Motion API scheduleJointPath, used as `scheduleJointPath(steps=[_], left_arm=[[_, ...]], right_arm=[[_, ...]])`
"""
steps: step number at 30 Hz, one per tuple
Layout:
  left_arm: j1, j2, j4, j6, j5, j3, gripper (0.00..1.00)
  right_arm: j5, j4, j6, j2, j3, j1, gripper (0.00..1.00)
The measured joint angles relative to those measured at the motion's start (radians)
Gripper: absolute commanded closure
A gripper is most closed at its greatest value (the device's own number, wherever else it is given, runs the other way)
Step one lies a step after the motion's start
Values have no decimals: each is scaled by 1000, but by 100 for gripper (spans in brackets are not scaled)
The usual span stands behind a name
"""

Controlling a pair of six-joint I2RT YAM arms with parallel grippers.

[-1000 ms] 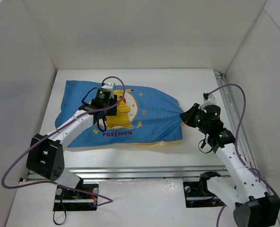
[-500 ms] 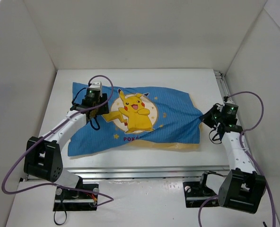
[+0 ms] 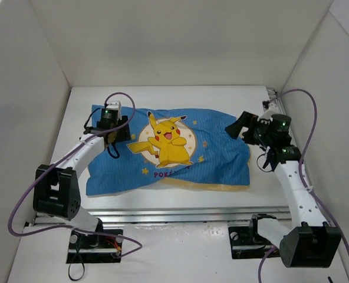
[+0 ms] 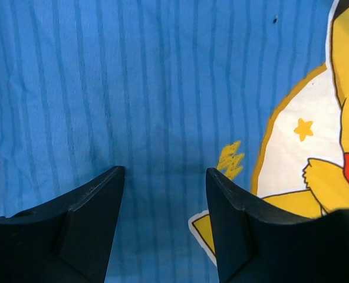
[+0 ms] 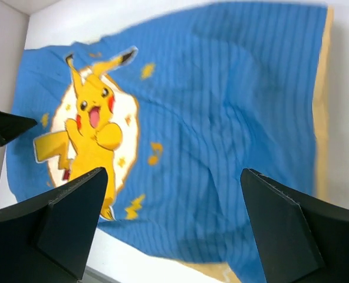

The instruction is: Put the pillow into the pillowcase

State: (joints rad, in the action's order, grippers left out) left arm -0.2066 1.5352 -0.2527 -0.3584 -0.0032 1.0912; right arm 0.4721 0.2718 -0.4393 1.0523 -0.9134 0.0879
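The pillowcase (image 3: 168, 150) lies spread flat on the table, blue face up with the yellow cartoon (image 3: 165, 141) in its middle. A yellow strip (image 3: 221, 186) shows along its near edge. The pillow is hidden from view. My left gripper (image 3: 114, 138) points down over the case's far left part. In the left wrist view its fingers (image 4: 98, 200) stand apart over striped blue cloth (image 4: 163, 88), pinching nothing. My right gripper (image 3: 238, 128) hovers above the case's far right corner, wide open and empty. In the right wrist view the pillowcase (image 5: 221, 118) lies below it.
White walls enclose the table on the left, back and right. A metal rail (image 3: 174, 210) runs along the near edge and another (image 3: 279, 115) along the right side. Purple cables (image 3: 307, 118) loop off both arms.
My right gripper has opened, let go of the pillowcase's right corner, and risen back over it. The case now lies flatter. My left gripper has shifted slightly left.
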Motion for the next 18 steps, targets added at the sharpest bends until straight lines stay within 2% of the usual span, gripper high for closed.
scheduleJointPath(steps=[5,7,9,13,18], left_arm=[[6,79,-3,19,11,96,47],[6,117,1,22,11,126,47],[9,155,9,24,11,134,49],[47,199,34,15,56,134,52],[105,221,64,7,110,144,51]], right_arm=[[-54,-17,15,147,-218,-69,6],[-88,-27,24,218,-282,-95,4],[-149,-26,38,278,-331,-132,5],[-184,-57,54,443,-422,-178,6],[-211,-79,53,676,-439,-197,5]])
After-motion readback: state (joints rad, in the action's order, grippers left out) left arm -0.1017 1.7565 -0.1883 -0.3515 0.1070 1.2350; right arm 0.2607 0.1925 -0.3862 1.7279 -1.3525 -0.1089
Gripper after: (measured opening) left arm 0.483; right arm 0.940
